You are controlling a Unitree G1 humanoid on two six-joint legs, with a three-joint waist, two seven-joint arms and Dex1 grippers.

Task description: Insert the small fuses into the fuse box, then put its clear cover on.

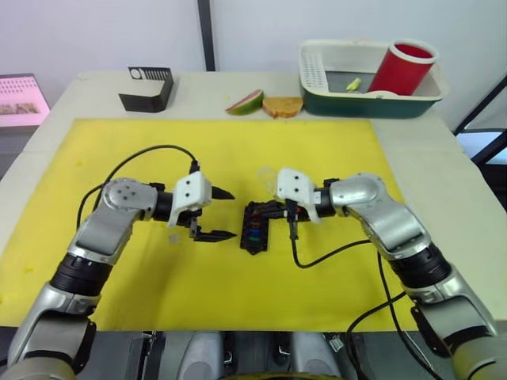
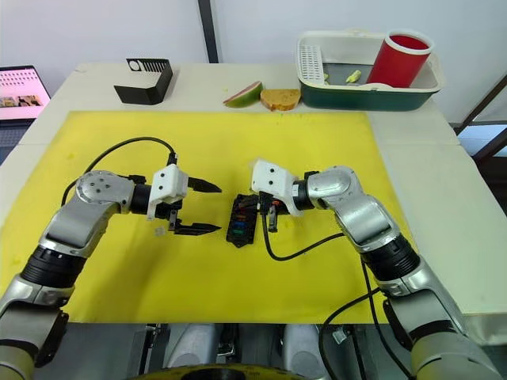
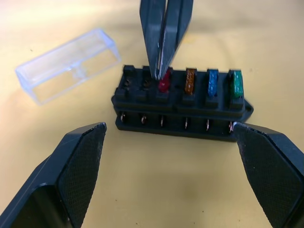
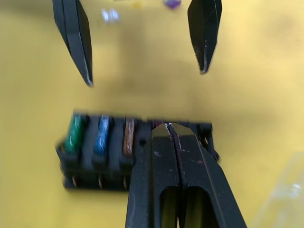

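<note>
The fuse box point(image 3: 183, 107) sits on the yellow mat near the middle of the desk point(image 1: 444, 198), with green, blue and orange fuses seated and the right end effector point(image 3: 161, 71), fingers pinched together, pressing a red fuse point(image 3: 164, 84) into the next slot. The left end effector point(image 1: 215, 214) hovers just beside the box with its fingers spread wide, holding nothing. Fuse insertion looks partly done: two slots appear empty, so the next move calls for fetching a loose fuse, while the clear cover point(image 3: 69, 65) waits beside the box.
</note>
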